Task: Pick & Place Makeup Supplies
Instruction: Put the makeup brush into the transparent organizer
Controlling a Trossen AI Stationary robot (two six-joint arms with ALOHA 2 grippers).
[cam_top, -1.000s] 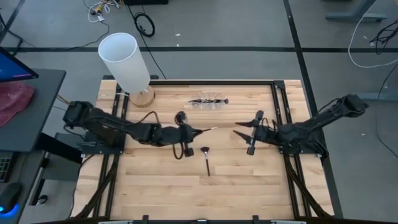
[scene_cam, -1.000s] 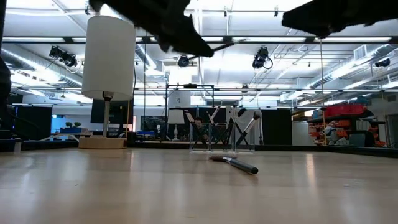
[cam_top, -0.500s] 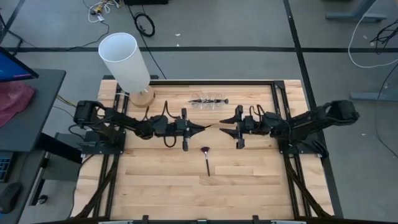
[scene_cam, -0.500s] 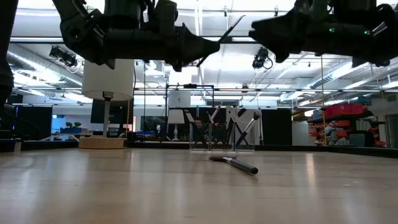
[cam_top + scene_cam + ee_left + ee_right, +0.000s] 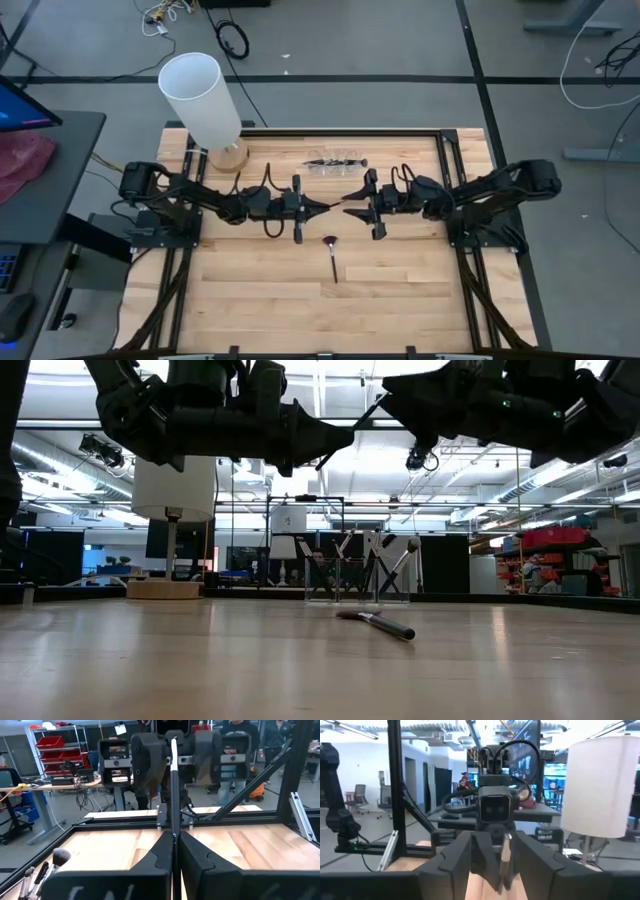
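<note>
- Since a moment ago, my right gripper (image 5: 352,200) has slid further toward my left one, and the two now nearly meet above the tabletop's middle.
- Nearest the front edge, one loose brush (image 5: 331,255) lies flat on the wood, bristles toward the grippers.
- Above it, my left gripper (image 5: 322,208) is clamped on a thin brush (image 5: 174,780), whose free end reaches between my right gripper's spread fingers (image 5: 461,857).
- Farthest, near the back edge, the remaining brushes (image 5: 335,160) stand in a clear holder (image 5: 357,582), beside the white cylinder (image 5: 203,100) at the back left corner.
</note>
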